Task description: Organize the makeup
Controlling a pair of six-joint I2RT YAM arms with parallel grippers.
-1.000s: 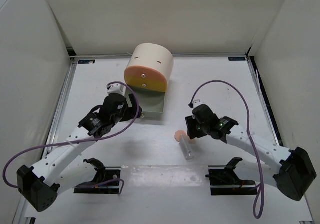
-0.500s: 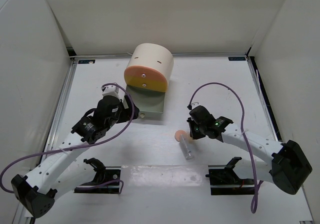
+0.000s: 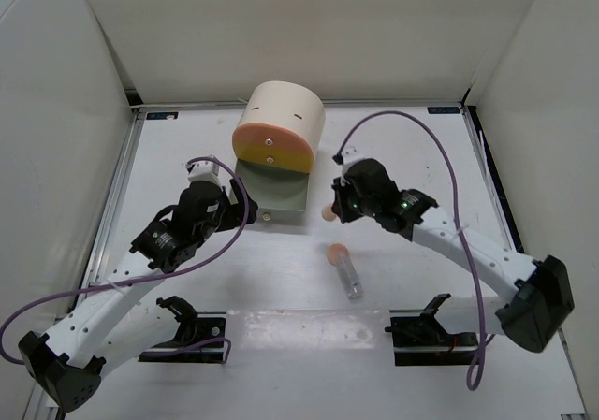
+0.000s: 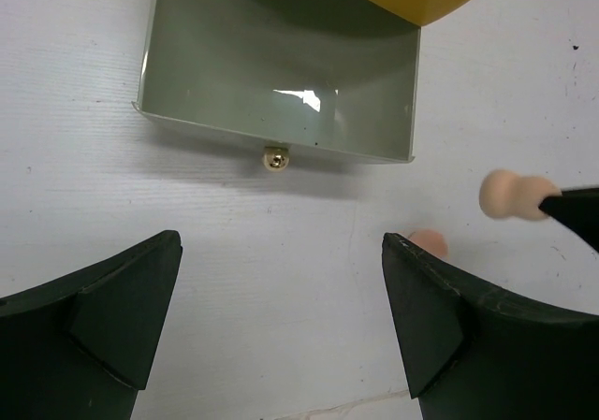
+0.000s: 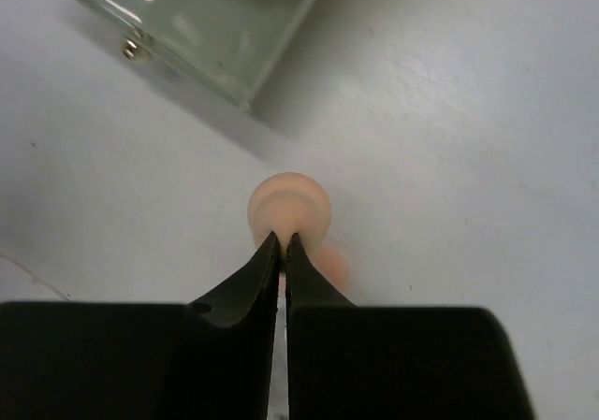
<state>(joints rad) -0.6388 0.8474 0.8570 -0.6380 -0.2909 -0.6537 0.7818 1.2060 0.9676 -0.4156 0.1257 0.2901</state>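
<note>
**A:** What is the right pincer [image 5: 282, 244] doing?

**B:** It is pinched almost fully together, with only a sliver showing between the two black tips. They grip a peach sponge [image 5: 288, 205] by its narrow end, and the rounded bulb sticks out past the tips.

**A:** Where is that in relation to the drawer [image 3: 279, 195]?

**B:** Just off the drawer's front right corner, beside it and not over it. The sponge looks lifted off the worktop [image 3: 187, 326]. The drawer is pulled out from the foot of the cream cylinder box [image 3: 281, 113], with its brass knob [image 4: 274, 158] facing the arms.

**A:** How is the right arm posed?

**B:** It stretches in a long diagonal from its base, which sits well to the drawer's right on the near edge. The wrist is turned in towards the drawer's right wall.

**A:** And the left pincer [image 4: 281, 252]?

**B:** It is spread wide and holds nothing. The dark fingers [image 4: 112, 317] sit on either side of bare worktop just in front of the drawer, with the knob between them and farther off. The left arm is bent at the elbow, and its wrist is near the drawer's left front corner.

**A:** What other makeup is there?

**B:** A second peach sponge [image 3: 335, 251] lies on the worktop in front of the drawer's right corner. It sits at the far end of a clear tube [image 3: 351, 278], apparently touching it. The tube lies flat and angles away from the drawer.
</note>
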